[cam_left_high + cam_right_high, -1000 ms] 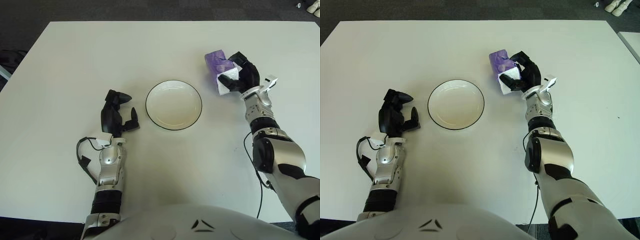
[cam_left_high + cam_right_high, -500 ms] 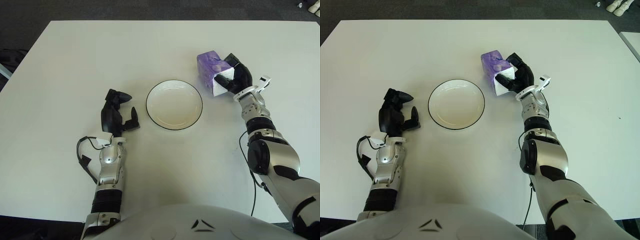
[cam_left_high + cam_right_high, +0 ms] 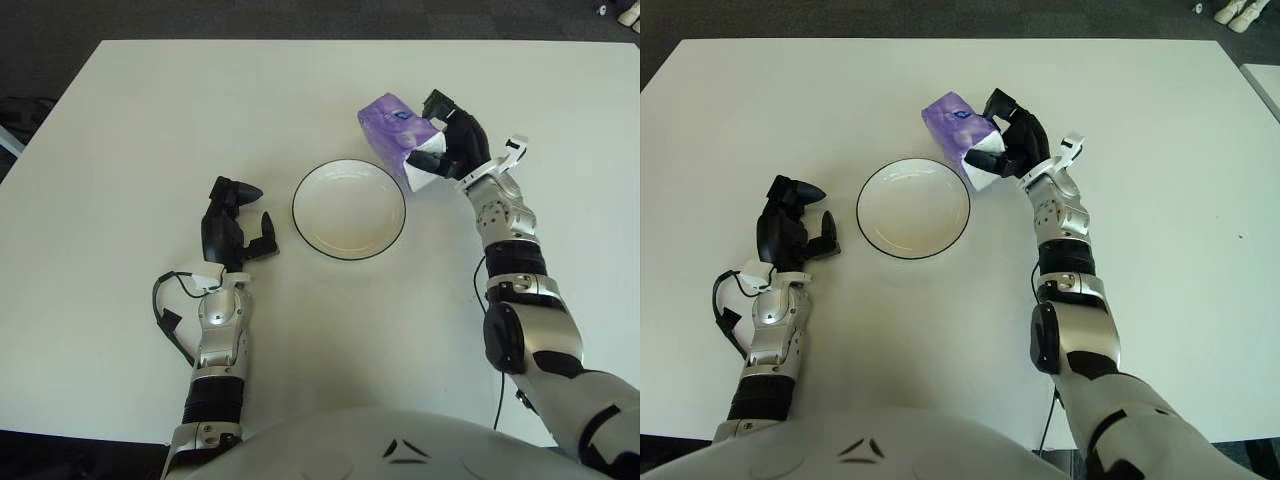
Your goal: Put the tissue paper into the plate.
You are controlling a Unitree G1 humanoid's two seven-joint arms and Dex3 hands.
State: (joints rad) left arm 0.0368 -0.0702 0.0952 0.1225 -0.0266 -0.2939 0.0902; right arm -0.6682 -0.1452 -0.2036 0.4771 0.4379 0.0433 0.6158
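Observation:
A purple and white tissue pack (image 3: pixel 397 134) is held in my right hand (image 3: pixel 448 148), lifted above the table just past the far right rim of the plate. The white plate (image 3: pixel 303 203) with a thin black rim lies flat at the table's middle and holds nothing. My right hand's black fingers are curled around the pack's right end. My left hand (image 3: pixel 232 227) stands parked on the table to the left of the plate, fingers relaxed and holding nothing.
The white table (image 3: pixel 130 130) spreads wide around the plate. A dark floor lies beyond its far edge. A black cable (image 3: pixel 165 310) loops beside my left forearm.
My right hand has carried the tissue pack leftward, from right of the plate to above its far right rim. The left hand has stayed put.

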